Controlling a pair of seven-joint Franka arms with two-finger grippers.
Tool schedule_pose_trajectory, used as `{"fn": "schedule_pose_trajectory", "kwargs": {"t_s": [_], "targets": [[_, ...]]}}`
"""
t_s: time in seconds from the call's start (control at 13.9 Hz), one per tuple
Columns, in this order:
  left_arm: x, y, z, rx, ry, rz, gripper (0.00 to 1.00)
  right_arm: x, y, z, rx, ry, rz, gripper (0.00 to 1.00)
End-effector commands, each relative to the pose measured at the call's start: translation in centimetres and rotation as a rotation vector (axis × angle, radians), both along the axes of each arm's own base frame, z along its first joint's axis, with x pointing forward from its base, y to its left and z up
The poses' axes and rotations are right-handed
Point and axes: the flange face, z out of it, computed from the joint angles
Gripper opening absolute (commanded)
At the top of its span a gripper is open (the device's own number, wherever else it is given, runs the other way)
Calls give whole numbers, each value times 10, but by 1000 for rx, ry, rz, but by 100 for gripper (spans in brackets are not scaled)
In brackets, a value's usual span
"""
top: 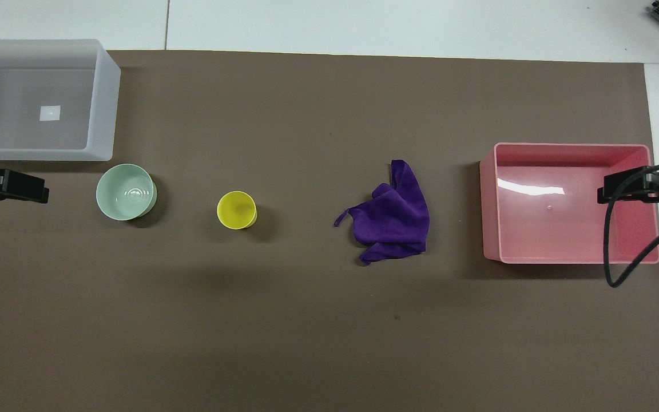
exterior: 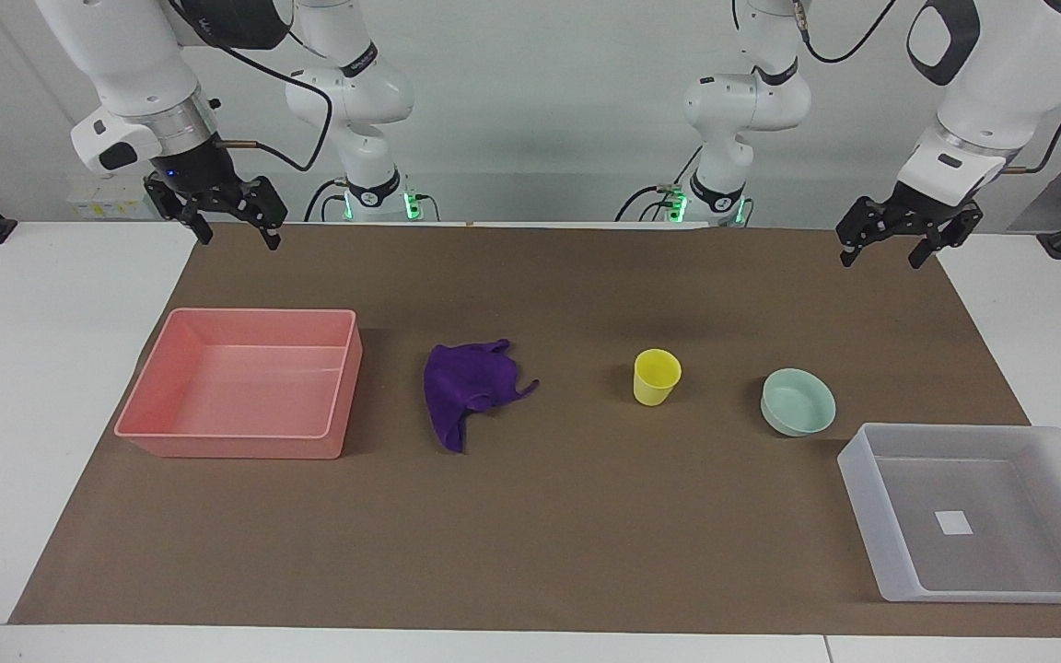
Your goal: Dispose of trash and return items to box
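Note:
The purple cloth rag [exterior: 471, 391] [top: 393, 214] lies crumpled on the brown mat, beside the pink bin. The yellow cup [exterior: 656, 376] [top: 237, 210] stands upright mid-table. The mint-green bowl [exterior: 798, 401] [top: 126, 191] sits upright between the cup and the box. The translucent grey-white box [exterior: 871, 497] [top: 109, 103], with a white label on its floor, is empty at the left arm's end, farther from the robots than the bowl. My left gripper [exterior: 880, 258] [top: 6, 186] and right gripper [exterior: 238, 235] [top: 644, 186] hang open and empty, raised over the mat's edge by the robots.
A pink rectangular bin [exterior: 217, 442] [top: 489, 206] stands empty at the right arm's end of the table. The brown mat [exterior: 530, 552] covers most of the white table. A black cable [top: 621, 252] hangs from the right wrist over the pink bin in the overhead view.

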Motion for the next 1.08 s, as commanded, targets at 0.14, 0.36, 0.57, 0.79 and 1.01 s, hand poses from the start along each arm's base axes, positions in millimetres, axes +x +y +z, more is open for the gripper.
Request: {"fn": "schedule_pose_trajectory", "kwargs": {"t_s": [0.14,0.36,0.57,0.79,1.01], "targets": [[-8,2,2,16,-23,16,100,-4,-1,1,16,-6,13,100],[-10,-2,2,16,-9,8,100,-4,-2,1,16,-6,11,100],[-8,0,1,16,-21,14,100,-4,-3,1,16,-6,10,100],[-4,1,-4,14,-47,12,100,-4,-1,1,18,-6,13,100],[0,3,-26,13,-67,15,100,-4,-2,1,18,-6,11,100]]}}
